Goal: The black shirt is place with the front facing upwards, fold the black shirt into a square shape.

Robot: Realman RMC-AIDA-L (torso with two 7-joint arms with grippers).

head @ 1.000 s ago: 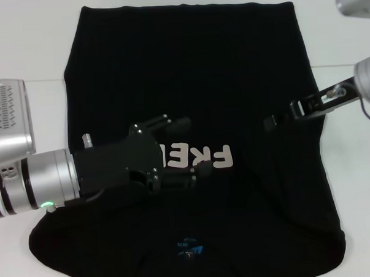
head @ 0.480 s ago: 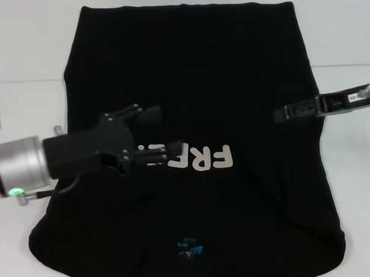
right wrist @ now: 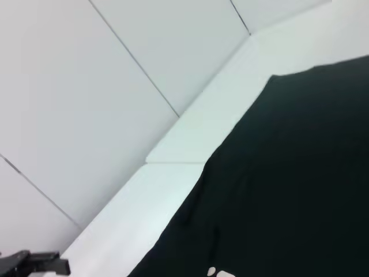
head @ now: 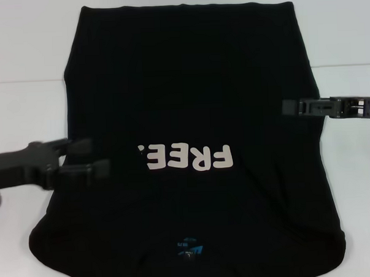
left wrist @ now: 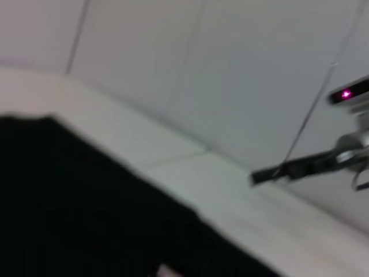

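Note:
The black shirt (head: 189,83) lies flat on the white table, front up. Its pale "FREE!" lettering (head: 187,158) reads upside down, and the blue neck label (head: 188,249) is at the near edge. My left gripper (head: 87,158) hovers at the shirt's left edge, open, with nothing between its fingers. My right gripper (head: 289,107) reaches in over the shirt's right edge and shows only as a thin bar. The left wrist view shows the shirt (left wrist: 86,219) and the right gripper (left wrist: 288,168) far off. The right wrist view shows the shirt (right wrist: 288,190) and the left gripper (right wrist: 34,262).
The white table (head: 24,109) shows bare on both sides of the shirt. A pale panelled wall (right wrist: 86,86) stands behind the table.
My left arm has drawn back leftward from the middle of the shirt to its left edge, uncovering the lettering. The right gripper has risen a little and opened, staying at the right edge.

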